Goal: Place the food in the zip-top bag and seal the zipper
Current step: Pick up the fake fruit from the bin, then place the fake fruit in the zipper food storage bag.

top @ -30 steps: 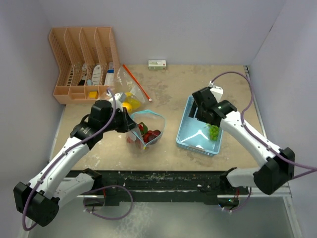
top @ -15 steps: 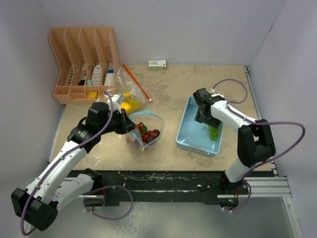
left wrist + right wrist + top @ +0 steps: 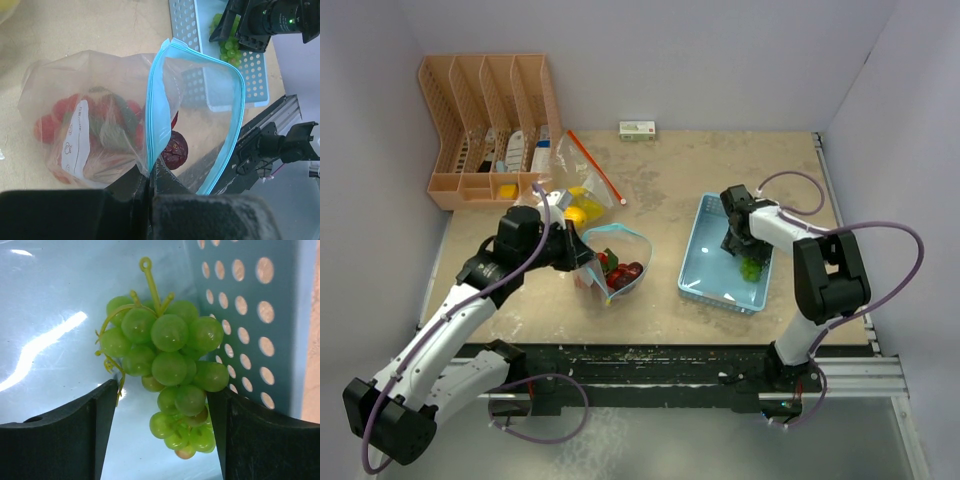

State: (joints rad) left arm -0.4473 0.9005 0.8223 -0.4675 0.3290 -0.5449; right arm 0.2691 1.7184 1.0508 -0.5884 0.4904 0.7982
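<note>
Clear plastic of the zip-top bag (image 3: 100,125) is pinched at its blue zipper rim by your left gripper (image 3: 150,175), its jaws pressed tight on the film at the near-left of the table (image 3: 660,190), so the mouth gapes open. Inside it you have red pieces (image 3: 47,127) and a dark purple piece (image 3: 175,150) resting low in the bag. To the right, well apart from the bag, sits the light-blue basket (image 3: 705,280). The green grape bunch (image 3: 170,370) lies on its floor, close to the perforated right-hand wall. Your right gripper (image 3: 164,390) hangs straight over that bunch with its fingers spread, one on either side of the grapes. The lower berries sit between the two pads, and you cannot tell from the wrist view whether either pad touches them. Farther back on the left, a second clear bag (image 3: 582,205) with something yellow in it lies just beyond your left arm. An orange rack (image 3: 485,120) fills the far-left corner, and a small box (image 3: 637,129) rests against the far wall
</note>
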